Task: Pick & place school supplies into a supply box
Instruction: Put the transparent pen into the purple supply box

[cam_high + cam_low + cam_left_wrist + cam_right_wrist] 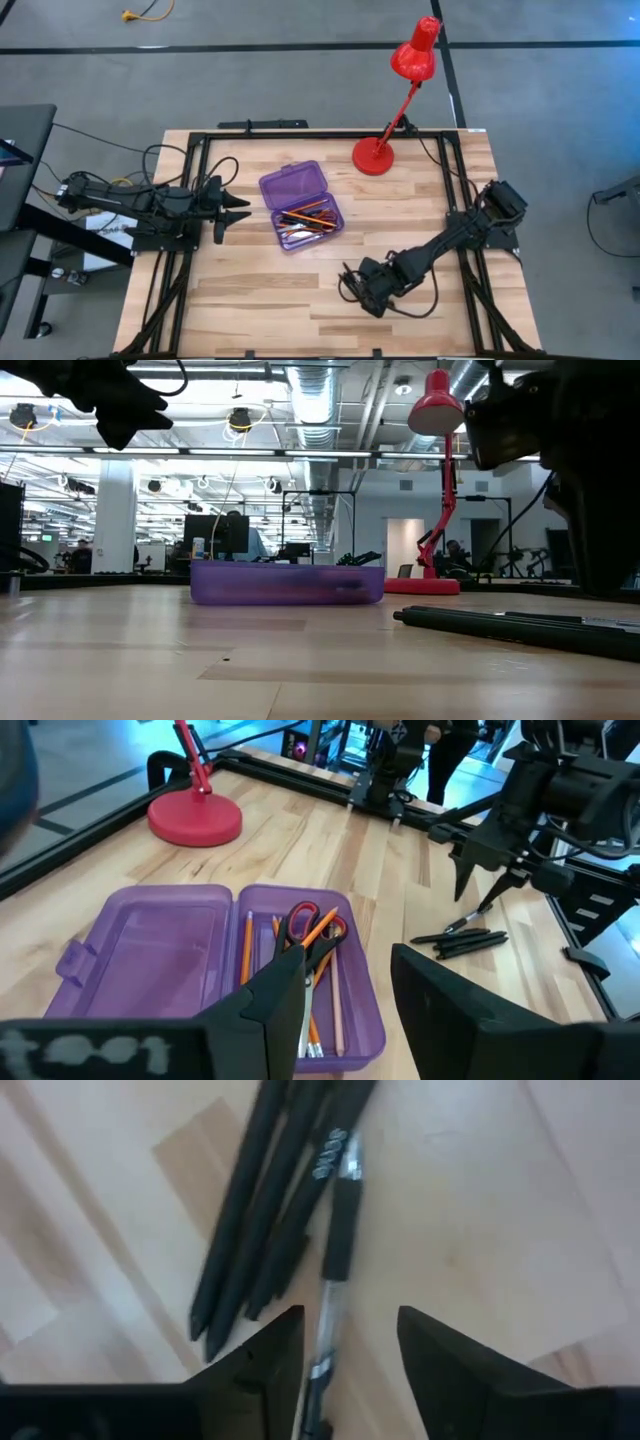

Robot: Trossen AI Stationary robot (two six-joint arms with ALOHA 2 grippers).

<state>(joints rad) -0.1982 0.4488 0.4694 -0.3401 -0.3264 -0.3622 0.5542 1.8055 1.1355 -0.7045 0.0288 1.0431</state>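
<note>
The purple supply box point(300, 205) lies open on the table, its lid flat beside the tray. In the tray point(310, 980) lie orange pencils point(246, 945) and the red-handled scissors point(305, 925). Several black pens point(270, 1200) lie side by side on the wood, also seen in the low view point(520, 625). My right gripper point(345, 1340) is open and points down over them, its fingers on either side of a clear-barrelled pen point(335, 1270) without touching it. My left gripper point(235, 212) is open and hovers left of the box.
A red desk lamp point(378, 152) stands on its round base by the table's far edge, right of the box. A black frame point(300, 133) runs along the table's far, left and right sides. Bare wood lies between the box and the pens.
</note>
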